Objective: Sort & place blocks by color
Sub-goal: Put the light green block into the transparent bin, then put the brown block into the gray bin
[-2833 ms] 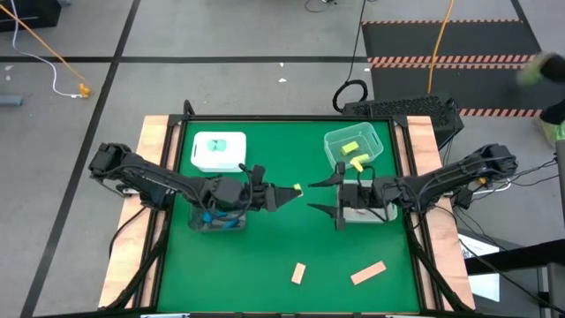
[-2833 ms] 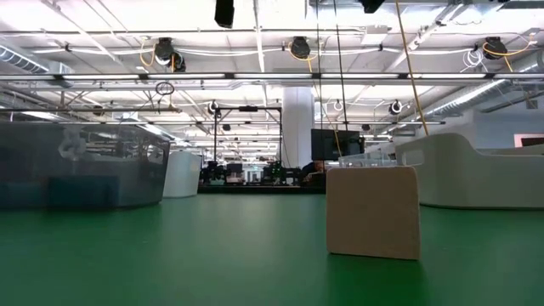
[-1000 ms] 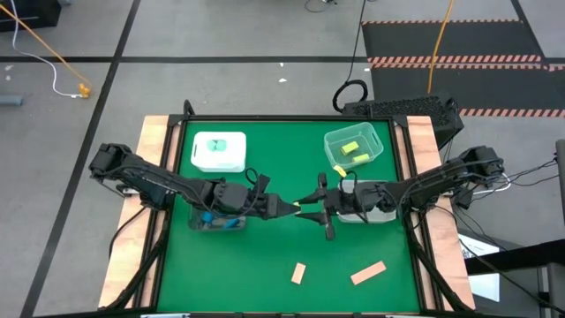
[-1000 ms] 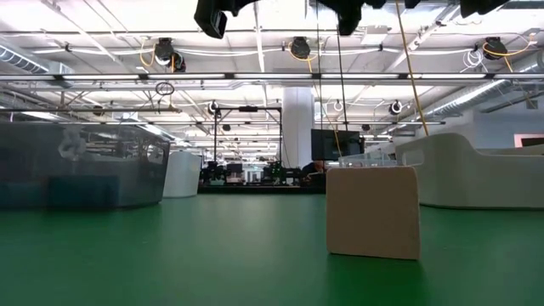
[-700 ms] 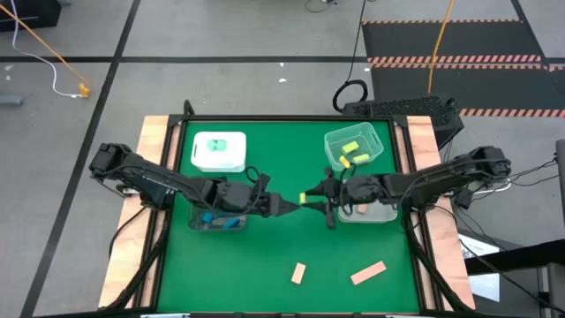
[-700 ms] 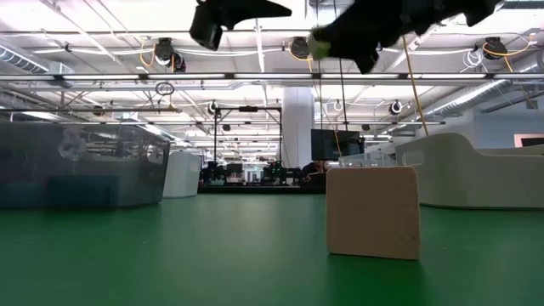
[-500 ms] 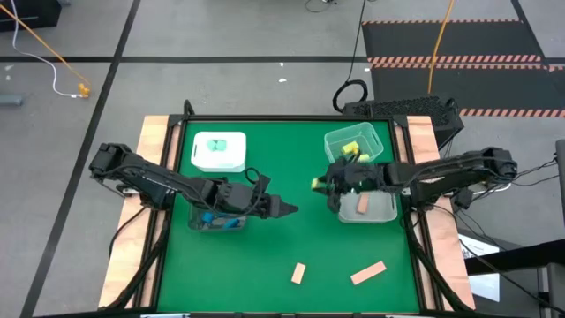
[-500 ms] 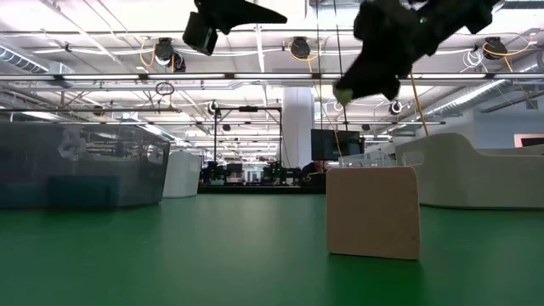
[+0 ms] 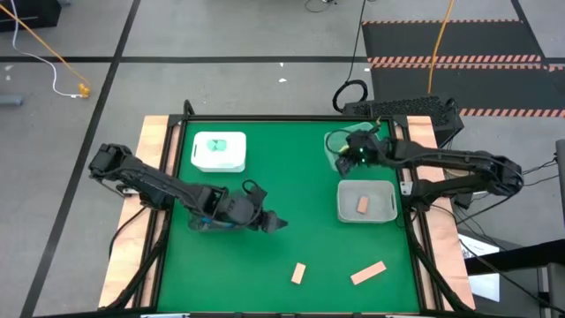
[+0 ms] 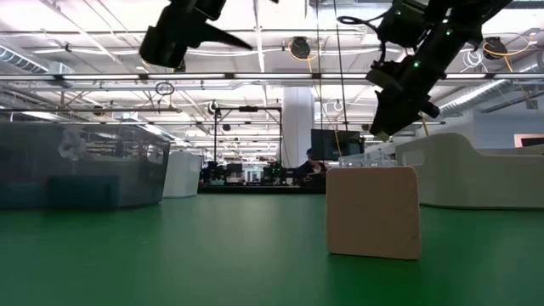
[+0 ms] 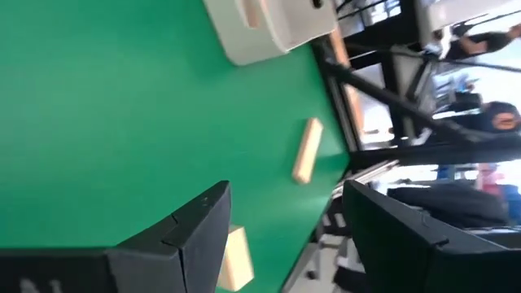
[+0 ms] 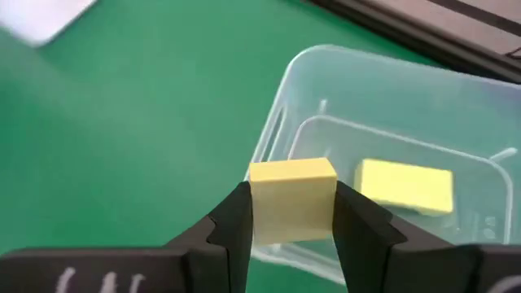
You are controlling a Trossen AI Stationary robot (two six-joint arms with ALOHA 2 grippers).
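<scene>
Carried from mid-worktop to above the clear tray (image 12: 383, 122): yellow-green block (image 12: 293, 199) clenched between right tool (image 12: 293, 224) fingers; left tool (image 11: 281, 232) parted, withdrawn.

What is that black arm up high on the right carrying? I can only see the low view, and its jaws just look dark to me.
Observer: The right arm's jaws are shut on a small yellow-green cube.
Operator: Where will it go?
Observer: Probably into the clear plastic tray whose edge it hangs over; a flat yellow-green block lies in there.
Operator: And the other arm?
Observer: The left arm's jaws are open and empty, above the green mat.
</scene>
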